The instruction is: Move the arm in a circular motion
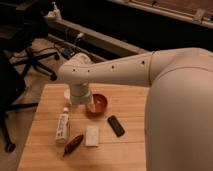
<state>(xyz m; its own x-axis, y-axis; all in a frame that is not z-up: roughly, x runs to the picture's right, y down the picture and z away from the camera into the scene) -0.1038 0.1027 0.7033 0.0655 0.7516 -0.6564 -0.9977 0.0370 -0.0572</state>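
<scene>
The cream-white arm (125,72) reaches from the right across the wooden table (130,100) to a bulbous joint (75,70) at the left. There it bends down to a short wrist segment (80,94). The gripper (91,104) hangs under that wrist, well above the table at the left rim of a red bowl (100,103). The wrist hides most of it.
On the table lie a white bottle (62,125), a reddish-brown oblong item (74,143), a white packet (92,135) and a black device (116,125). A black office chair (30,55) stands left of the table. A long bench (100,42) runs behind.
</scene>
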